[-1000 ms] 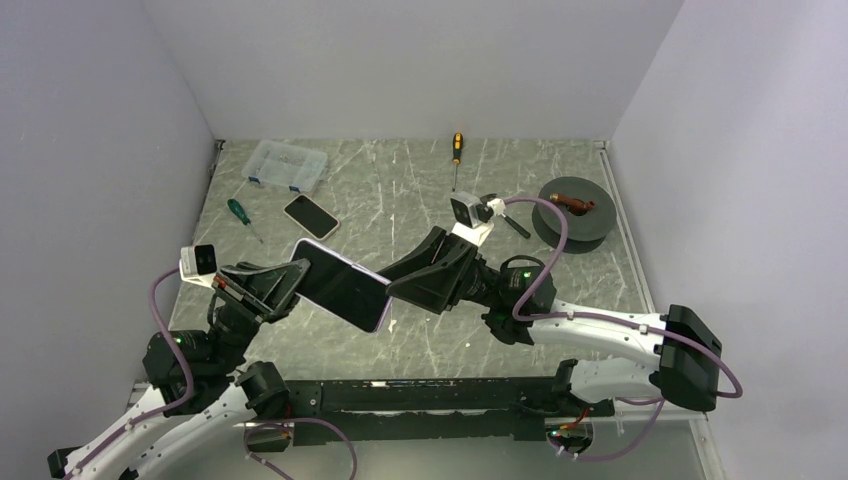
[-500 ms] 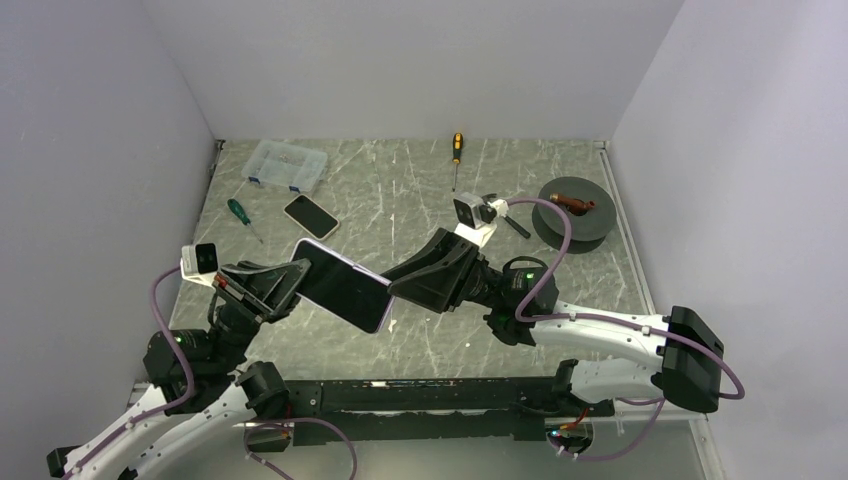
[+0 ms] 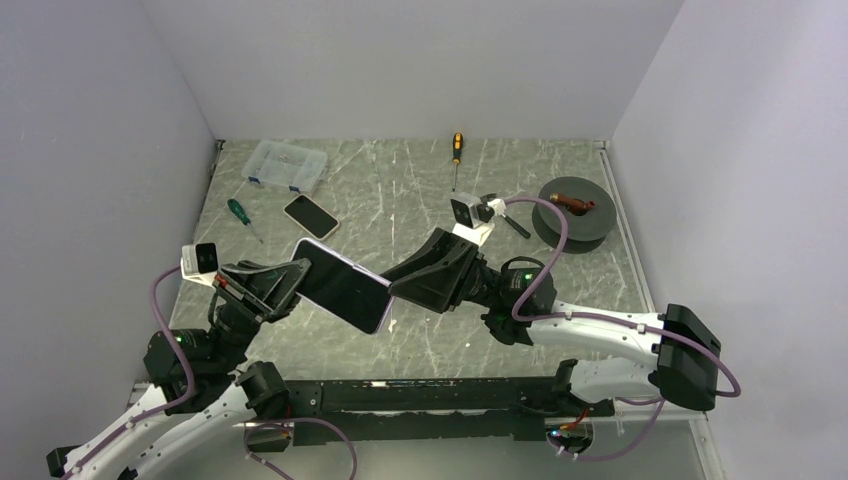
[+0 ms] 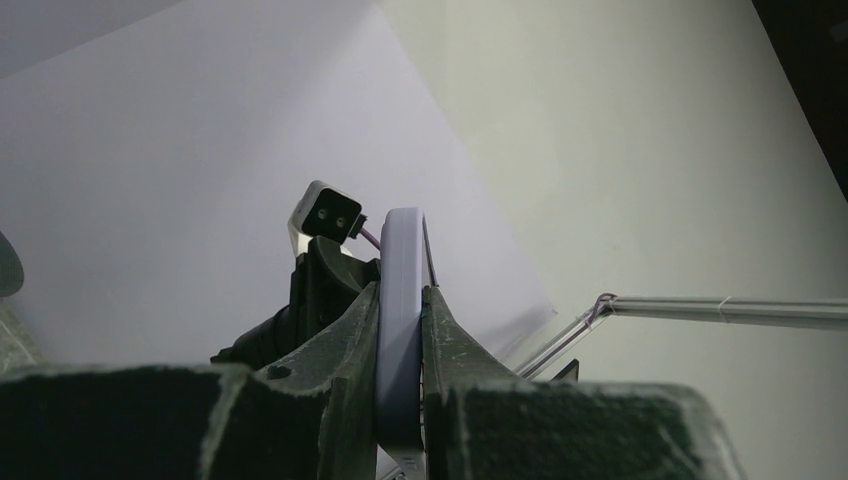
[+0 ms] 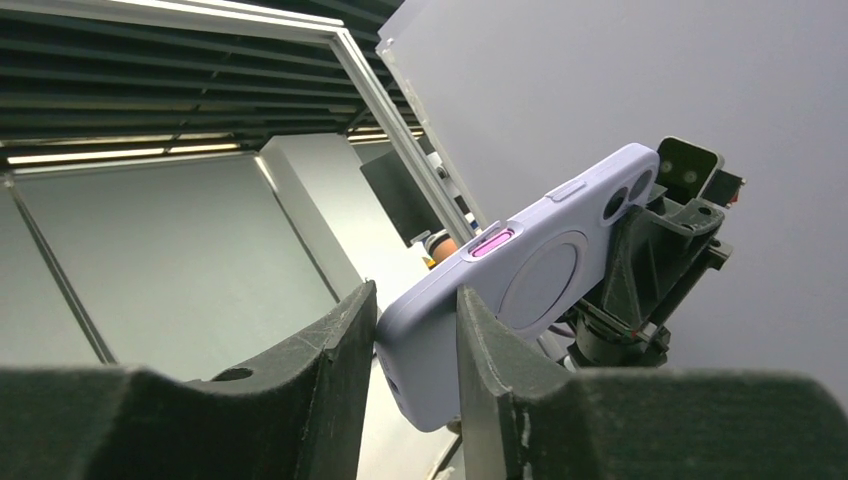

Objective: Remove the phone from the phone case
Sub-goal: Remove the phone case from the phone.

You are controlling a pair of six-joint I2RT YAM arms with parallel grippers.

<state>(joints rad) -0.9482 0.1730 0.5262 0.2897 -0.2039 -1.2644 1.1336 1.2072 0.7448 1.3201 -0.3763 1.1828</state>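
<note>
The phone (image 3: pixel 338 284), dark screen up, sits in a lilac phone case (image 5: pixel 545 265) and hangs tilted above the table between both arms. My left gripper (image 3: pixel 291 279) is shut on its left end; in the left wrist view the case edge (image 4: pixel 401 300) stands pinched between the fingers (image 4: pixel 352 335). My right gripper (image 3: pixel 392 290) has the upper right corner between its jaws. In the right wrist view both fingers (image 5: pixel 345 335) press against that corner, with the case's camera cut-outs and pink button above.
On the table lie a second dark phone (image 3: pixel 310 216), a clear plastic box (image 3: pixel 288 165), a green-handled screwdriver (image 3: pixel 239 214) and an orange-handled screwdriver (image 3: pixel 457 152). At the back right stands a dark round spool (image 3: pixel 572 212). White walls close in the left, back and right sides.
The right gripper's jaws have narrowed onto the case's corner. The phone and the left arm have stayed put.
</note>
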